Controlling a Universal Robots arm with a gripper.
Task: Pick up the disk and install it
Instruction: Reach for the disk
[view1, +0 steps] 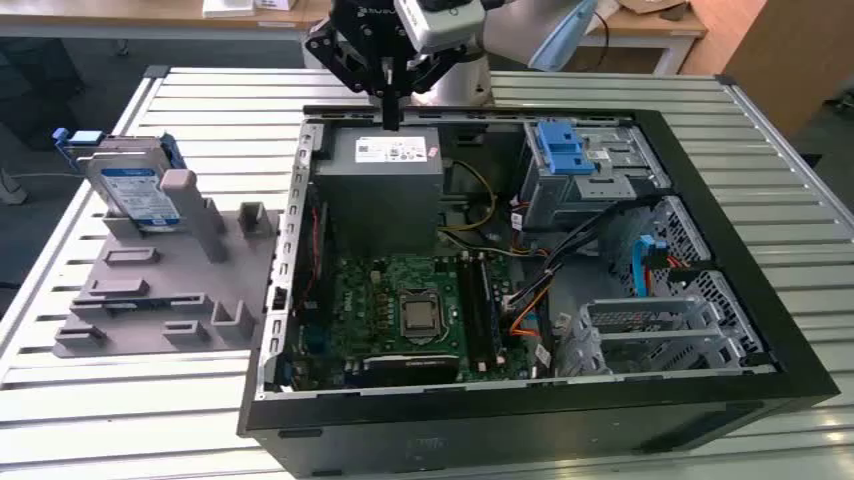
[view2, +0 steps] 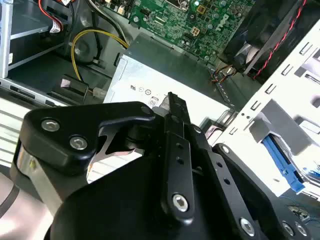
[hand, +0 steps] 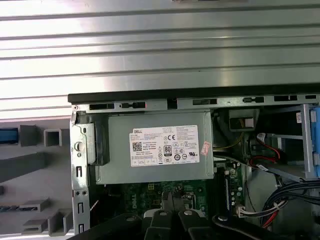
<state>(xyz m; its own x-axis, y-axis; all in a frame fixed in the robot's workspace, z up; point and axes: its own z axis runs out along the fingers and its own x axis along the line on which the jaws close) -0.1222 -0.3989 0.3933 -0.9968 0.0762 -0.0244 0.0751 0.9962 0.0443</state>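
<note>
The tool (view1: 390, 120) is hanging over the far end of the open computer case (view1: 534, 435), its tip pointing down just above the grey power supply (view1: 387, 190). Its two black fingers are pressing together with nothing between them, which both wrist views are also showing (view2: 172, 100) (hand: 172, 195). The tool is carrying nothing. In the first wrist view the power supply (hand: 160, 150) is lying directly beyond the fingertips, white label facing up, with the green motherboard (hand: 150, 192) at its near edge. The disk (view1: 134, 190) is standing upright on its edge in a grey holder (view1: 147, 290) on the slatted metal bench (view1: 134, 420), on the exterior view's left, outside the case and well apart from the tool. Its label is facing the camera and its blue carrier is framing it. Inside the case, the motherboard (view1: 414, 310) is lying flat on the floor of the chassis, and a grey drive cage (view1: 587, 170) with a blue handle is sitting toward the exterior view's right of the power supply.
</note>
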